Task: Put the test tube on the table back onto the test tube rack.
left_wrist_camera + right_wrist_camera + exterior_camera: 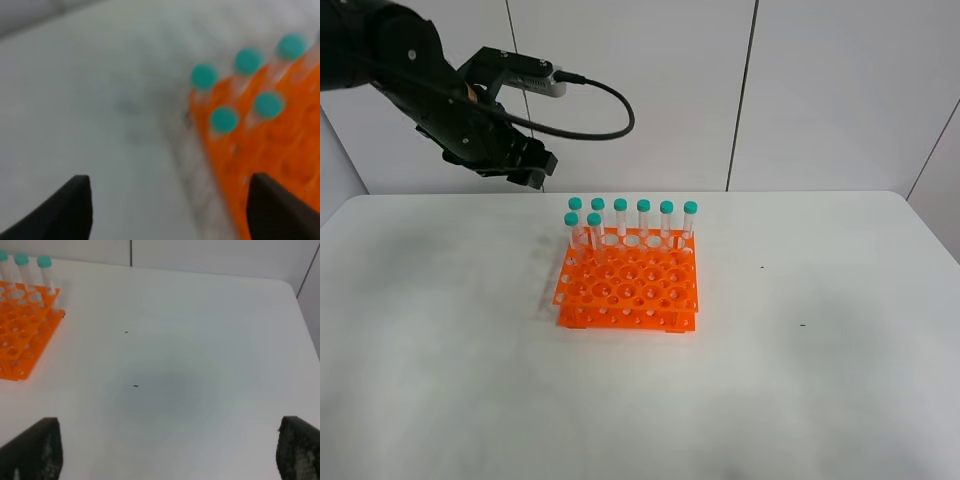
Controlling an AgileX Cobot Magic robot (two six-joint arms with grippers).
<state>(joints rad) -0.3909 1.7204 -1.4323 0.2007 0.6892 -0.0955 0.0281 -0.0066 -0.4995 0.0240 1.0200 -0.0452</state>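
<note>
Eight teal-capped tubes stand upright in the orange test tube rack (628, 280), six along the far row and two in the next row at its left end, and no tube lies loose on the white bench (820, 380) in any view, so the test tube of the task (594, 232) is most likely one of those two front tubes, already seated; which of the identical tubes it is cannot be told. The left claw (525, 160) hangs in the air above and behind the rack's far left corner, its fingers wide apart and holding nothing; in the blurred left wrist view the caps sit off to one side between and beyond the dark fingertips (70, 205). The right claw (165, 460) is out of the overhead view, spread wide and empty over bare bench beside the rack. The remaining risks are small but real. The left arm's fingers and its looping black cable (590, 110) are near the tall caps, so a low or sideways retreat could clip a tube, tilt it in its loose hole or drag the light rack across the smooth bench. A tube not fully dropped through both tiers could also lean or topple if the rack is bumped.
</note>
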